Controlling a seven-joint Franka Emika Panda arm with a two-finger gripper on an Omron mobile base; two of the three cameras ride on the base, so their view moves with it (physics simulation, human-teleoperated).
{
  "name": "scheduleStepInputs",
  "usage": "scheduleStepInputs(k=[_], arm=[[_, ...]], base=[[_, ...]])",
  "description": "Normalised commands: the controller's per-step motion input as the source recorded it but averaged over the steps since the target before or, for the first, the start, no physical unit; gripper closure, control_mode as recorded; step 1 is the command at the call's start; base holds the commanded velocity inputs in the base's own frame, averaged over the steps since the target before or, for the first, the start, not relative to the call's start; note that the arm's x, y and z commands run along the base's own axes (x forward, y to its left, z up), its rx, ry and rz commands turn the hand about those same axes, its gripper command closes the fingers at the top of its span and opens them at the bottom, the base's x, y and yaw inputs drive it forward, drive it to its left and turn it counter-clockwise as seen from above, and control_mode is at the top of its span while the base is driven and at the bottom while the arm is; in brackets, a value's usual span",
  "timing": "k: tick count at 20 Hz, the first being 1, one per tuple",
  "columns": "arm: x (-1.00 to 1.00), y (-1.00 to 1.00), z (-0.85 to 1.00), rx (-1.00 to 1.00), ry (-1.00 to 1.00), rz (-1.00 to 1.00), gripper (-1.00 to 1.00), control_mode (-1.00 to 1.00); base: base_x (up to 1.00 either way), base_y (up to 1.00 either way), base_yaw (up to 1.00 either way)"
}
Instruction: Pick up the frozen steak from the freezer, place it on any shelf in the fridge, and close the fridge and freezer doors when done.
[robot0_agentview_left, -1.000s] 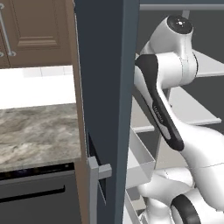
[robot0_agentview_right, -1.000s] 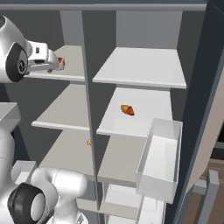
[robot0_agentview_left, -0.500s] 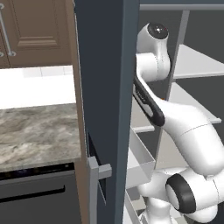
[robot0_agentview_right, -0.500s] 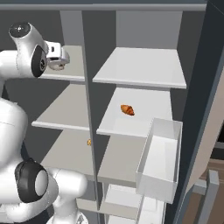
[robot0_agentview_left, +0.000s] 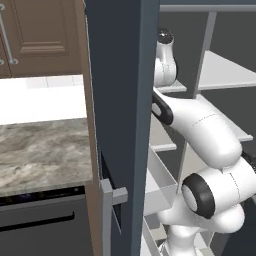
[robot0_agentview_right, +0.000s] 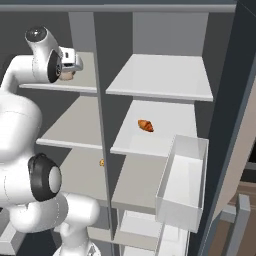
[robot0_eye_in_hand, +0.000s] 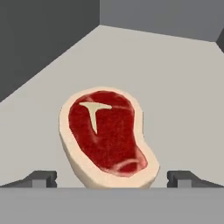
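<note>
The frozen steak (robot0_eye_in_hand: 107, 135), dark red with a pale tan rim, lies flat on the top shelf (robot0_agentview_right: 86, 80) of the freezer (robot0_agentview_right: 85, 35), the left half of the unit. My gripper (robot0_eye_in_hand: 112, 178) is open. Its two fingertips (robot0_eye_in_hand: 41, 177) stand wide apart on either side of the steak's near end, low over the shelf. In the right base view the gripper (robot0_agentview_right: 70, 71) sits at the front of that top shelf. The fridge (robot0_agentview_right: 165, 35) is the right half, with pale shelves (robot0_agentview_right: 160, 75). Both doors stand open: the freezer door (robot0_agentview_left: 120, 100) and the fridge door (robot0_agentview_right: 235, 125).
A small orange-brown food item (robot0_agentview_right: 145, 125) lies on the fridge's second shelf. A tiny orange item (robot0_agentview_right: 102, 162) sits on a lower freezer shelf. A white bin (robot0_agentview_right: 181, 182) hangs inside the fridge door. A marble counter (robot0_agentview_left: 40, 150) and wooden cabinets (robot0_agentview_left: 40, 35) lie left of the freezer door.
The arm's upper joints have swung up and inward. The hand has moved a little deeper over the top freezer shelf. The steak has not moved.
</note>
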Motion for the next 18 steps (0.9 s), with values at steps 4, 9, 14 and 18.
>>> scheduleStepInputs(k=[4,9,14,18], arm=[[0.31,0.06,-0.01,0.0,0.1,0.04,-1.0,-1.0],[0.09,0.0,-0.06,0.0,0.16,0.04,-1.0,-1.0],[0.0,0.0,-0.13,0.0,0.17,0.04,-1.0,-1.0],[0.0,0.0,-0.19,0.0,0.11,0.07,-1.0,-1.0]], base=[[0.0,0.0,0.0],[0.0,0.0,0.0],[0.0,0.0,0.0],[0.0,0.0,0.0]])
